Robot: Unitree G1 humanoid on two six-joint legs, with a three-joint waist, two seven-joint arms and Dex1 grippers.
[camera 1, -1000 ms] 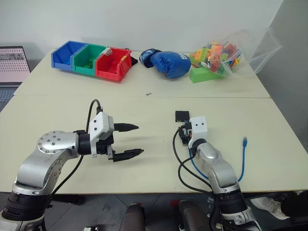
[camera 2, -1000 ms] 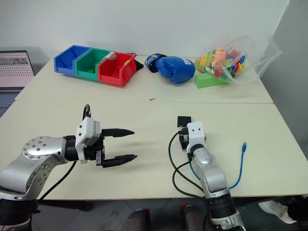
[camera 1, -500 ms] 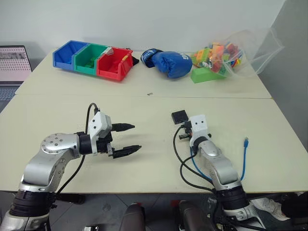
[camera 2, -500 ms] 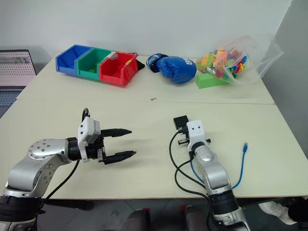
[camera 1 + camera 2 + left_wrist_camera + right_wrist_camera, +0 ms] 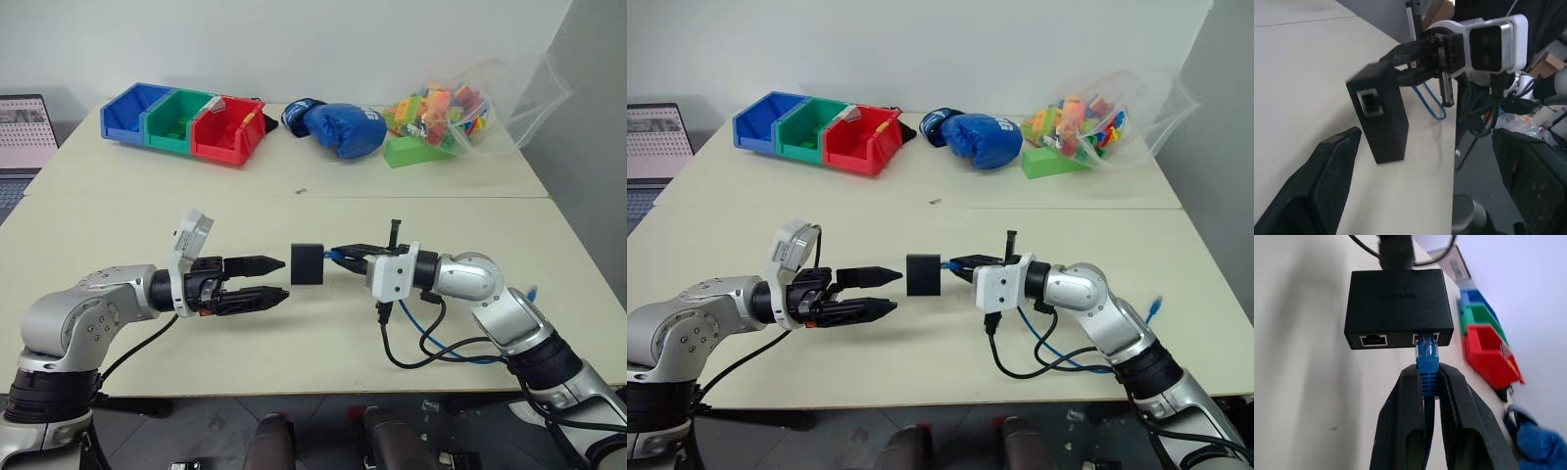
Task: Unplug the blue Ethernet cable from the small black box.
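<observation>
The right gripper point(image 5: 1426, 382), two black fingers clamped on the boot of the thin bright blue Ethernet cable point(image 5: 1426, 363) just behind its plug, holds the small, flat, matte black box point(image 5: 923, 274) clear of the cream table point(image 5: 921, 220); the box hangs by that plug alone, presenting its free end for a counter-grip. On the box's far side from the right gripper, the left gripper point(image 5: 880, 293) waits with fingers spread, level with the box but not touching it. Judged next: clamp the box, then pull apart.
</observation>
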